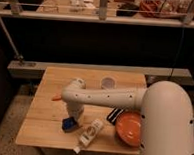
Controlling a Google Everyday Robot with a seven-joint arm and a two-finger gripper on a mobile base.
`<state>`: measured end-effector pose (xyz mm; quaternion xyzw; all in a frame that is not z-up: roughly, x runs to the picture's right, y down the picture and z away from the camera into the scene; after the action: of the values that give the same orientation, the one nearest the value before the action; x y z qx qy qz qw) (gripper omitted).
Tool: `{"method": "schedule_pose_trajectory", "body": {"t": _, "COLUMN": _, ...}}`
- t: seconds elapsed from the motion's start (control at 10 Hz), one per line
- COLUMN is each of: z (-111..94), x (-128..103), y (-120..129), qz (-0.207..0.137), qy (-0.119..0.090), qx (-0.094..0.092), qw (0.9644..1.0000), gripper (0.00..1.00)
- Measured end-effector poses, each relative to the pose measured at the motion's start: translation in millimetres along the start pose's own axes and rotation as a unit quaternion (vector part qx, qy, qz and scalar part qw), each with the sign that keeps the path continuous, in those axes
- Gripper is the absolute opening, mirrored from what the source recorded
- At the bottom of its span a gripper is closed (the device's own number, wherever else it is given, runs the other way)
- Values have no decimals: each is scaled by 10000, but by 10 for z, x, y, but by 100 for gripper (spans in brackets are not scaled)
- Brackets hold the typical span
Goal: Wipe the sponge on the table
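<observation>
The dark-blue sponge (68, 123) lies on the light wooden table (50, 79) near its front edge, left of centre. My gripper (74, 117) hangs from the white arm's wrist and comes down right onto the sponge's upper right side, in contact with it or just over it. The arm's white forearm (109, 97) stretches across the table from the right.
A white bottle (90, 133) lies on its side just right of the sponge. An orange bowl (130, 128) and a small black-and-white object (115, 115) sit at the front right. A clear cup (108, 83) stands at the back. A grey ledge (31, 67) runs behind the table.
</observation>
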<state>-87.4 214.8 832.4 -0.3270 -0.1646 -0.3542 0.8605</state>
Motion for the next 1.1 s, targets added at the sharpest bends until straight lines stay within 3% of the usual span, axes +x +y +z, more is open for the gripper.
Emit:
{"method": "schedule_pose_trajectory", "body": {"t": 0.3, "z": -21, "x": 284, "y": -356, "qz": 108, "qy": 19, "qx": 69, "qw": 9999, "gripper": 0}}
{"method": "schedule_pose_trajectory", "body": {"t": 0.5, "z": -21, "x": 308, "y": -531, "qz": 105, "qy": 11, "qx": 99, "qw": 9999, "gripper": 0}}
{"method": "schedule_pose_trajectory", "body": {"t": 1.1, "z": -13, "x": -248, "y": -1186, "qz": -387, "qy": -42, "qx": 192, "qw": 9991, "gripper": 0}}
